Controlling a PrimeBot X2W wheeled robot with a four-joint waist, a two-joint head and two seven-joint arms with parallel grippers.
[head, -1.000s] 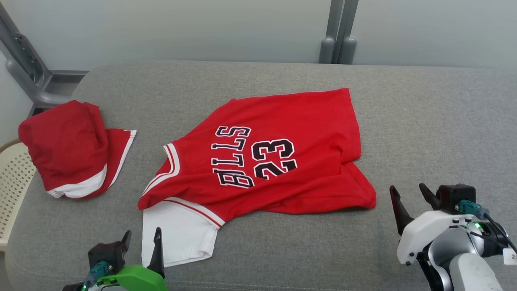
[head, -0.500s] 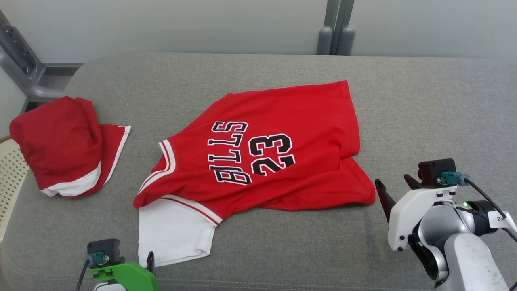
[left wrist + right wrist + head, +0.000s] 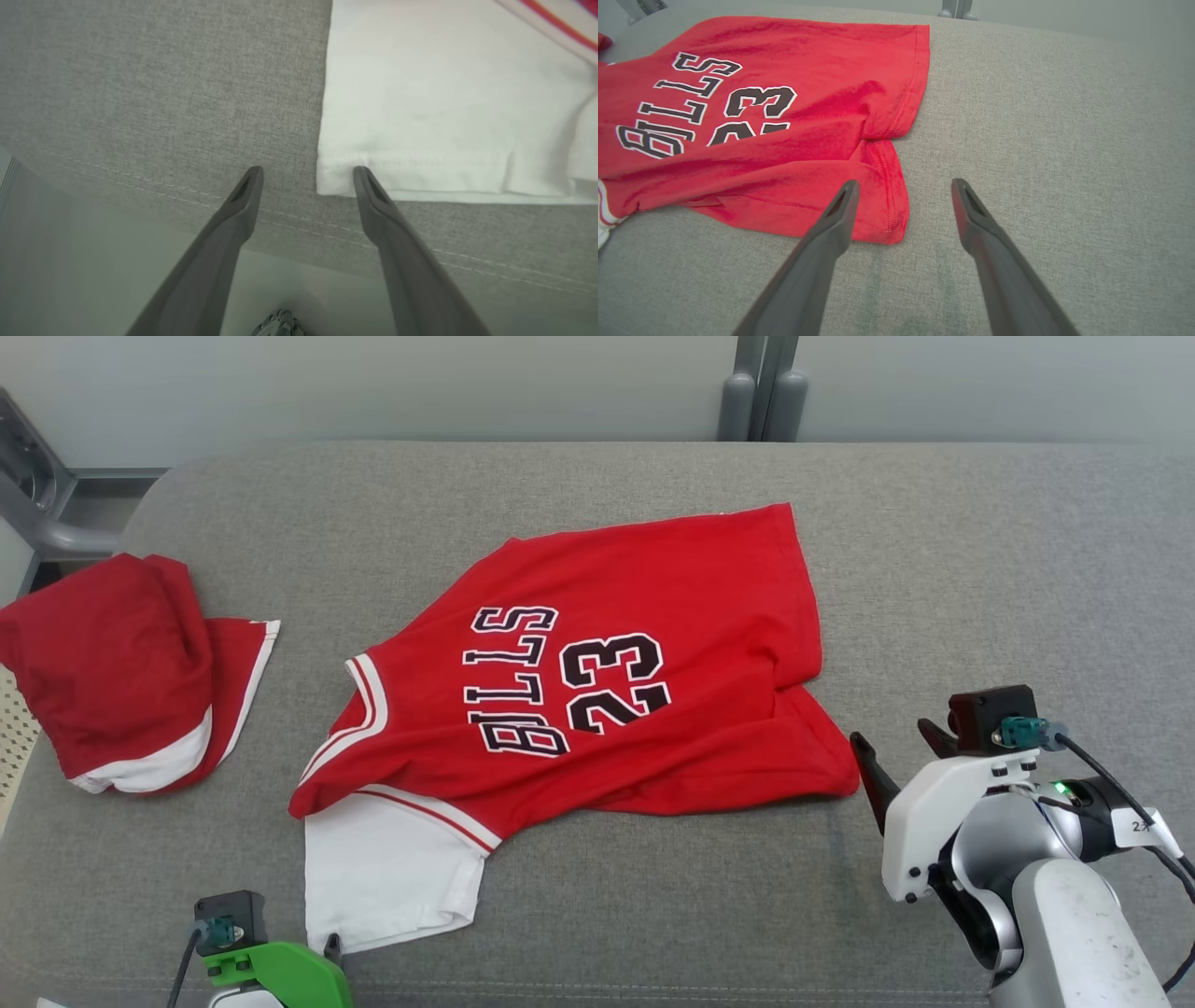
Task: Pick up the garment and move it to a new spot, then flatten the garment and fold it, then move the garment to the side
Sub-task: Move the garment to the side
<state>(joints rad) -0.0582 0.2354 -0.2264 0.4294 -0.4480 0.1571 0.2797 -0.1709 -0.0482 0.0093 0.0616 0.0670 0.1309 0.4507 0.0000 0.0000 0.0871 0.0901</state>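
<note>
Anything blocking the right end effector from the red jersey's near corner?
Nothing visible: the open right end effector points at the near corner of the red basketball jersey, with only bare grey fabric cushion around it.

in front of me: wide grey fabric cushion [image 3: 980,569], rounded far corners, stitched seam [image 3: 140,177] along the near edge. red jersey [image 3: 653,616] lies on it abt mid, spread mostly flat, turned sideways, black lettering & 23 facing up. its right end is creased & folded over itself. white part [image 3: 383,868] sticks out at the near-left end, close to the seam. 2nd red garment w/ white trim [image 3: 103,663] sits bunched at the cushion's left edge, apart from the jersey
</note>
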